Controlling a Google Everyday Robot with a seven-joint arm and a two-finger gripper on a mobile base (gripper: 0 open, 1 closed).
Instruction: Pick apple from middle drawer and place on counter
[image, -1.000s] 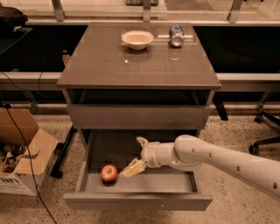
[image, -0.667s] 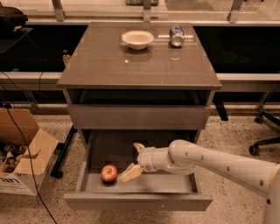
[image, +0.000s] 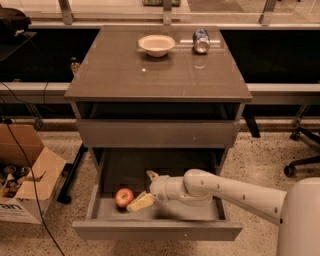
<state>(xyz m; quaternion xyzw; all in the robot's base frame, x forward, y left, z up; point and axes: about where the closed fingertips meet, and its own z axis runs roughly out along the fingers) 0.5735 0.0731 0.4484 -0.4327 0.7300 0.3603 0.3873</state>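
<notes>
The apple (image: 124, 197), small and red, lies on the floor of the pulled-out middle drawer (image: 210, 212), towards its left side. My gripper (image: 145, 189) reaches into the drawer from the right and sits just right of the apple. Its two pale fingers are spread apart, one near the apple at the front and one further back. The fingers hold nothing. The counter (image: 160, 75) is the glossy grey-brown top of the cabinet above.
A white bowl (image: 156, 44) and a metal can (image: 201, 40) stand at the back of the counter. A shut grey drawer front (image: 158, 133) sits above the open drawer. An open cardboard box (image: 22, 175) stands on the floor at left, a chair base (image: 302, 162) at right.
My gripper has moved left inside the drawer, closer to the apple. The apple has not moved.
</notes>
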